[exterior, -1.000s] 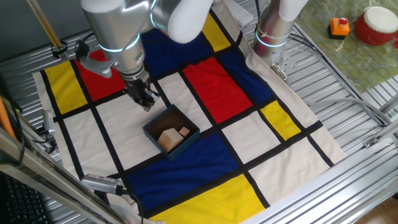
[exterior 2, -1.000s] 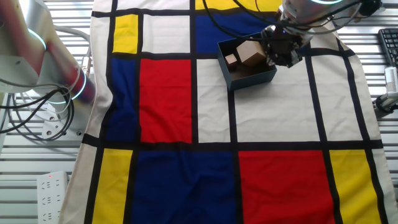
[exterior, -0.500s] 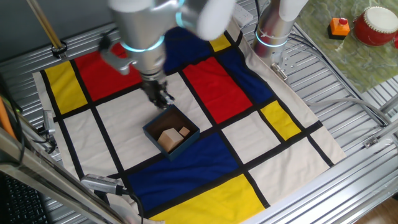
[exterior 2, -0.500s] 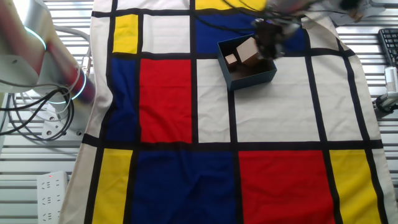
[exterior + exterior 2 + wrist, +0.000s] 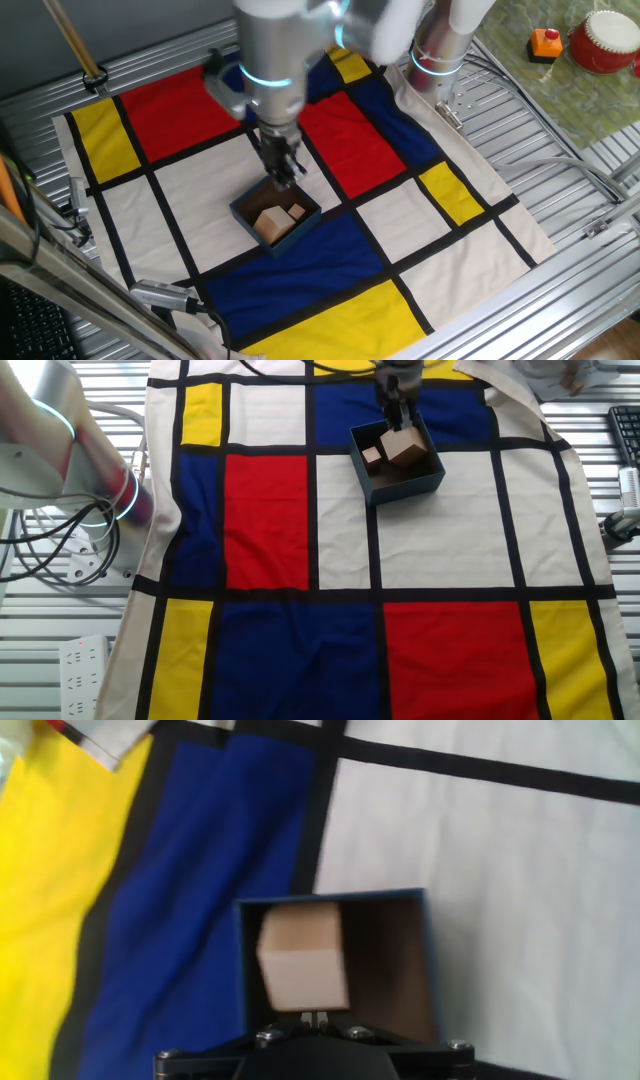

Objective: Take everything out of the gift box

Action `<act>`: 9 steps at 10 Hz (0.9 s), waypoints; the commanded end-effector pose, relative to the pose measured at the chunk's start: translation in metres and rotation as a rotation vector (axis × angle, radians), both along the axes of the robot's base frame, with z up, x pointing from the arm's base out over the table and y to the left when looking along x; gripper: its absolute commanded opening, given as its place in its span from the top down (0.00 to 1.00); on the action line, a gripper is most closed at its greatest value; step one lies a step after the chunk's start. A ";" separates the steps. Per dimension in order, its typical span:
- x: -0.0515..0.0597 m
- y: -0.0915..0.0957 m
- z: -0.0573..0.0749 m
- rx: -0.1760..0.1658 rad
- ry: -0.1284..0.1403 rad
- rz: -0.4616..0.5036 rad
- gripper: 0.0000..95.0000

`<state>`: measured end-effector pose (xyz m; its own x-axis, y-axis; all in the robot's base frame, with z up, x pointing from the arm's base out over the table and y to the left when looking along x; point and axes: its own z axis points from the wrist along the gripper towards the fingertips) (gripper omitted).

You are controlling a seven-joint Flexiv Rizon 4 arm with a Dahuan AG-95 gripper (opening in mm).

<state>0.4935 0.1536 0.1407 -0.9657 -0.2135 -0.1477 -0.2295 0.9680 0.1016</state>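
Observation:
The gift box (image 5: 243, 214) is small with dark blue walls and sits on the checked cloth near the middle. Two light tan wooden blocks lie inside: a larger block (image 5: 269, 222) and a smaller block (image 5: 297, 212). The other fixed view shows the box (image 5: 412, 487) and both blocks (image 5: 405, 446) (image 5: 372, 456). My gripper (image 5: 286, 172) hangs over the box's far edge, fingers close together and holding nothing. In the hand view the gripper (image 5: 318, 1017) is just above one block (image 5: 303, 960) inside the box (image 5: 330, 898); the second block is hidden there.
The cloth (image 5: 380, 150) of red, blue, yellow and white squares covers the slatted metal table. My own arm's base (image 5: 438, 50) stands at the cloth's far corner. A red drum (image 5: 605, 40) and an orange item (image 5: 545, 42) sit far right.
The arm has swung from the white square beside the box to above the box's far edge. The box and both blocks have not moved.

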 end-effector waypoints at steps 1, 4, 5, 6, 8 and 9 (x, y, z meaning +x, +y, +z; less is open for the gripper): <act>0.005 0.006 -0.005 -0.002 -0.027 0.007 1.00; 0.011 0.018 -0.013 -0.005 -0.033 -0.007 1.00; 0.012 0.020 -0.016 -0.007 -0.041 -0.010 1.00; 0.012 0.021 -0.016 -0.007 -0.040 -0.011 1.00; 0.013 0.021 -0.017 -0.010 -0.039 -0.007 1.00; 0.013 0.021 -0.018 -0.014 -0.039 -0.003 1.00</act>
